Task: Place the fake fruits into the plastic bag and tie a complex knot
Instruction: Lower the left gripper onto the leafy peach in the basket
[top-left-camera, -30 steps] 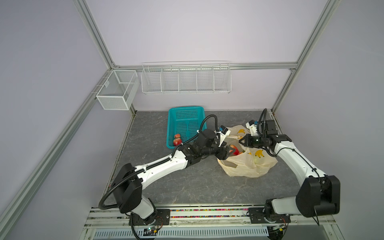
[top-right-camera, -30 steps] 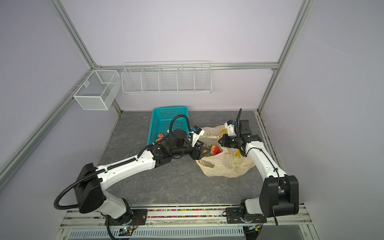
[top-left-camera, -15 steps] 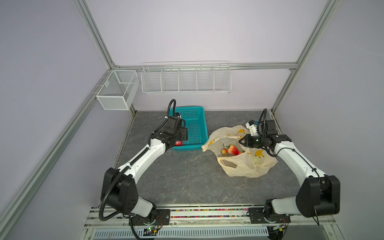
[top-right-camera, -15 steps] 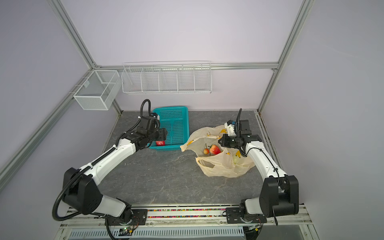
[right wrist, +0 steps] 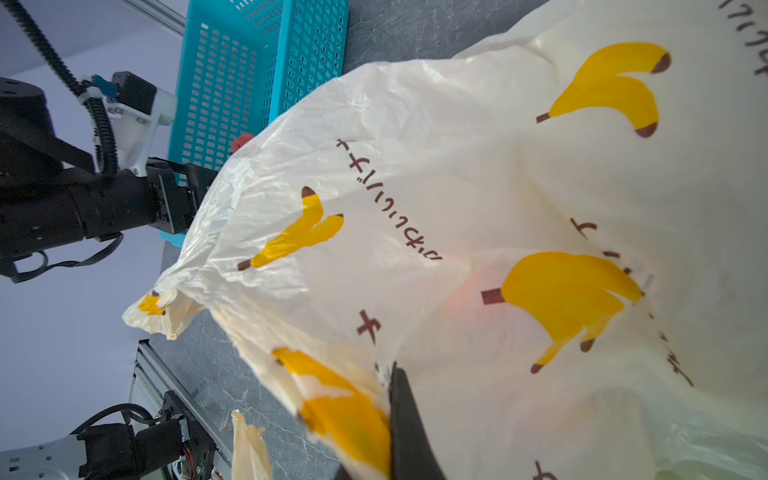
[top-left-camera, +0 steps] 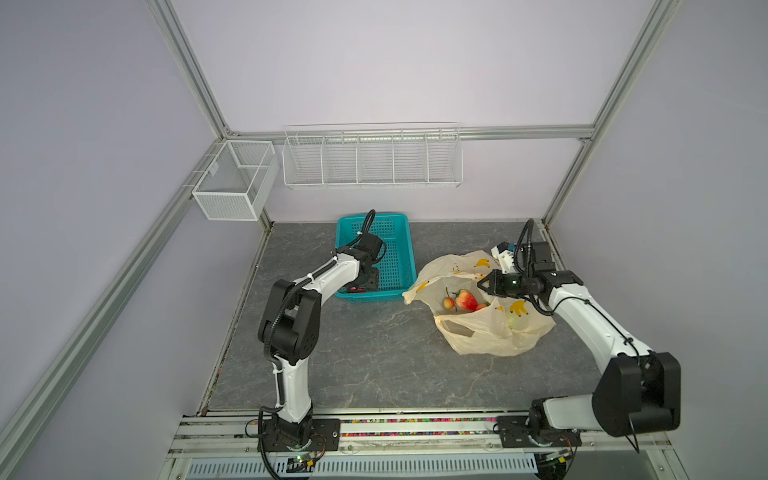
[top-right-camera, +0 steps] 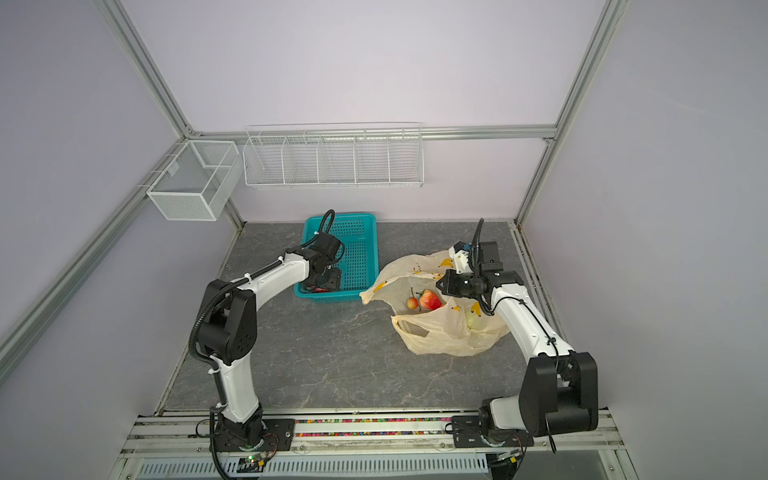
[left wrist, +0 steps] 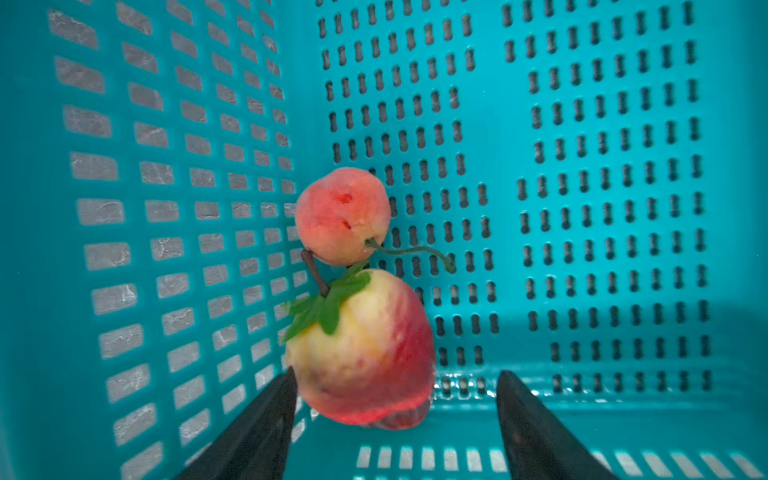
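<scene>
The left gripper (left wrist: 397, 372) is reaching down inside a teal basket (left wrist: 582, 208) with its jaws wide apart. A red and yellow fruit (left wrist: 365, 353) with green leaves is sitting between them, much closer to one finger than the other. A smaller peach-coloured fruit (left wrist: 343, 216) is lying just beyond the gripper's tips, touching the first fruit and close to the basket wall. Across the table (top-left-camera: 374, 365), the right gripper (top-left-camera: 482, 286) is clamped shut on the rim of a pale yellow plastic bag (top-left-camera: 490, 338), holding its mouth open. A strawberry (top-left-camera: 466, 300) and other fruits are lying inside, just below that gripper. The step in hand appears to be picking up the next fruit. To do it well, the left gripper probably needs centring on the larger fruit. It should then close gently around the widest part, since the glossy rounded shape could slip toward the wall or nudge its neighbour.
</scene>
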`<state>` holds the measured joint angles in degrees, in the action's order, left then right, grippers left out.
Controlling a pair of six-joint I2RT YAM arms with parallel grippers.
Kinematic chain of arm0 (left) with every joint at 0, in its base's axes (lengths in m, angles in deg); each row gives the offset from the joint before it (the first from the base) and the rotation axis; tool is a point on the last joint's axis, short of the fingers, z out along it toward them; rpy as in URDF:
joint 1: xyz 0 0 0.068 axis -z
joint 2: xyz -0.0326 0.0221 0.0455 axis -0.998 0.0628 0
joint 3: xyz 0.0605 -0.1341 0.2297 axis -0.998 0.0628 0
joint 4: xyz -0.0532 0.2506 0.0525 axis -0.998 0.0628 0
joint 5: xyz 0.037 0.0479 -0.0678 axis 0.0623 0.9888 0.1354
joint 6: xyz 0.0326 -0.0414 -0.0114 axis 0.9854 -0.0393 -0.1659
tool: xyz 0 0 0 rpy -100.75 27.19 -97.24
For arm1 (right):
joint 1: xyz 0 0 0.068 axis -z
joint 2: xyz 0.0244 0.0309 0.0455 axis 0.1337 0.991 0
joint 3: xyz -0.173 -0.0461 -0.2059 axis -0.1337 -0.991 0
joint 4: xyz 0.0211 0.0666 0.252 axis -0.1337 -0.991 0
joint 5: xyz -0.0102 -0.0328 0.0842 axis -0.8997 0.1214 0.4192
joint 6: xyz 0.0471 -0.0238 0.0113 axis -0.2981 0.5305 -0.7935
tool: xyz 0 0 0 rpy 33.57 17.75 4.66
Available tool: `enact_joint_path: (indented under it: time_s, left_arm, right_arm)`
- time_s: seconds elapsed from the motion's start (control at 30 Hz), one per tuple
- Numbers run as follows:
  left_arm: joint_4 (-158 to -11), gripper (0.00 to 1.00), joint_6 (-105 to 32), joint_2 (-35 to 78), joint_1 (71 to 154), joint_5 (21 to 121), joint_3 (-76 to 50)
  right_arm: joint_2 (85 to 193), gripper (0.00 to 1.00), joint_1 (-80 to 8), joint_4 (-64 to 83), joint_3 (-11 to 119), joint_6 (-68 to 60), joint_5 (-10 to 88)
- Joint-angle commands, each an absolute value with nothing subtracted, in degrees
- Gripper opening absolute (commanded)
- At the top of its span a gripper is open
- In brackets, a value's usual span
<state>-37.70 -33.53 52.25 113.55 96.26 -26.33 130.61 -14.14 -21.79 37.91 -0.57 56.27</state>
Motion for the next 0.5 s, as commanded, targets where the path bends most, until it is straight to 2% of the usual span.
enact_joint_path:
  time_s: [0.0,0.13,0.27,0.47]
  left_arm:
    - [-34.8,0.76,-33.4,54.8,113.3,98.6,-28.6]
    - [-36.0,0.76,-33.6,56.6,113.3,94.6,-29.1]
    - [-38.4,0.75,-33.8,57.3,113.6,85.8,-30.3]
    - [-38.2,0.74,-33.4,60.2,114.5,86.3,-34.6]
  right_arm:
    - [129.3,0.07,-14.0,-21.1,36.7,0.6,56.5]
    - [128.9,0.07,-14.0,-21.1,36.6,0.7,56.0]
    - [129.0,0.07,-13.9,-20.9,36.6,0.7,56.0]
    - [129.0,0.07,-13.9,-21.0,36.6,0.7,55.8]
